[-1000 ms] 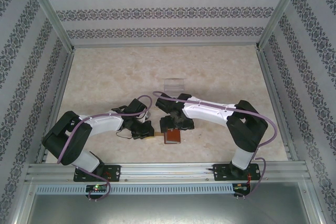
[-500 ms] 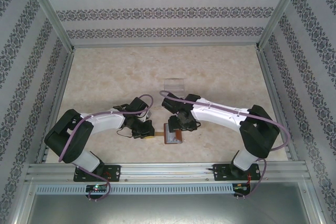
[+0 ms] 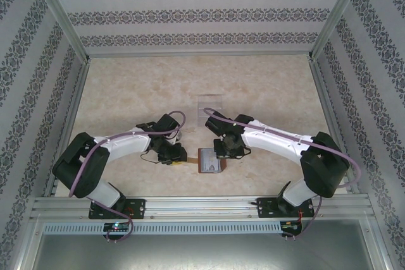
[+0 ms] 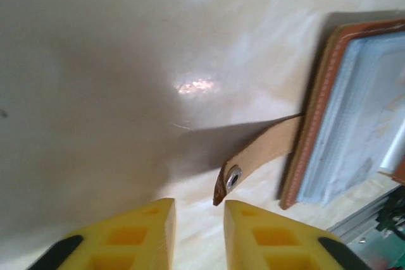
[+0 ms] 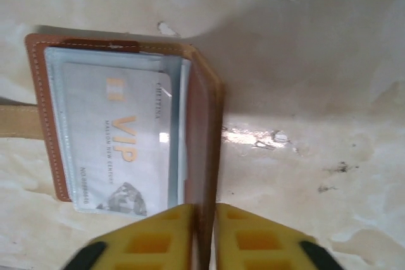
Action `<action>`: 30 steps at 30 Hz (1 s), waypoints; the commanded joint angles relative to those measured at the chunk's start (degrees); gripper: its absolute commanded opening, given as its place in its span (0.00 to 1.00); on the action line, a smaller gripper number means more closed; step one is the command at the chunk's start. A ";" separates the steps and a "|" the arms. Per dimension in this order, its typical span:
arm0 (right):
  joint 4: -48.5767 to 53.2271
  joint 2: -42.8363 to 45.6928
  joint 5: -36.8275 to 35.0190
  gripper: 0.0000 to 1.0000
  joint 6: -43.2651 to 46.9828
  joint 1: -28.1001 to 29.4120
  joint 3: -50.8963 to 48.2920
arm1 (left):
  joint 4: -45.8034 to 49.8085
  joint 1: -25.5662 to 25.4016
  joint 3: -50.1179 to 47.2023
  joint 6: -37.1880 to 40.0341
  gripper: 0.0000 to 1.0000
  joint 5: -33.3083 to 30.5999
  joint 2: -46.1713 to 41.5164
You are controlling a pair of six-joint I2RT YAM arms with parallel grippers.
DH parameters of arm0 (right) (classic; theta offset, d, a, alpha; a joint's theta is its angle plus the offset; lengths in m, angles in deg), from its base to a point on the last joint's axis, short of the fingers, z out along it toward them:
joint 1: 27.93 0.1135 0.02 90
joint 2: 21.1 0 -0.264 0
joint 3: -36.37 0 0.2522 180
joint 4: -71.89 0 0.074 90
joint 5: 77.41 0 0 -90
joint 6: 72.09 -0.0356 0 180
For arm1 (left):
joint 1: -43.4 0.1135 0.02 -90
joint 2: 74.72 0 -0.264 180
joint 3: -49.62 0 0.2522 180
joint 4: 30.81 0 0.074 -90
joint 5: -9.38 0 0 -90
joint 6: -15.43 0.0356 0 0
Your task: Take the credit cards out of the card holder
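Your right gripper [image 5: 204,232] pinches the card holder [image 5: 205,131] in its jaws; left gripper [image 4: 199,219] jaws spread beside the tab [image 4: 266,150]

The card holder [image 3: 209,161] is reddish-brown leather with pale stitching and a blue-grey inner face. Its tab [image 4: 262,150], at the holder's 9 o'clock in the top view, is tan with a silver snap [image 4: 233,177]. The credit card [image 5: 117,150] is pale grey with orange VIP lettering. The left fingers [image 4: 152,232] and right fingers [image 5: 158,238] are yellow. The worktop [image 3: 126,93] is marbled cream.
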 commanded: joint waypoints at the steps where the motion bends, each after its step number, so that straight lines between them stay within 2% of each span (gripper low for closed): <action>1: -2.52 1.99 2.89 0.14 -0.70 -0.39 -0.83 | 6.27 -0.02 3.47 2.15 0.32 -2.95 -3.41; 8: -6.63 2.32 5.53 0.13 -2.37 -0.35 -1.33 | 12.52 -1.10 9.23 2.69 0.46 -4.56 -6.17; 14: -8.94 1.12 7.13 0.13 -2.95 0.02 -1.17 | 9.45 -4.04 11.13 -0.34 0.52 -3.12 -3.26; 20: -10.07 -0.04 7.64 0.13 -3.50 0.64 -0.61 | 7.04 -7.28 11.98 -2.32 0.53 -4.67 2.70; 25: -11.07 -0.18 7.76 0.13 -4.14 0.90 -1.19 | 6.42 -7.55 11.11 -3.28 0.53 -7.20 4.95; 30: -11.58 -0.02 7.94 0.13 -4.39 1.08 -2.17 | 0.56 -7.55 8.51 -3.79 0.53 -5.67 6.37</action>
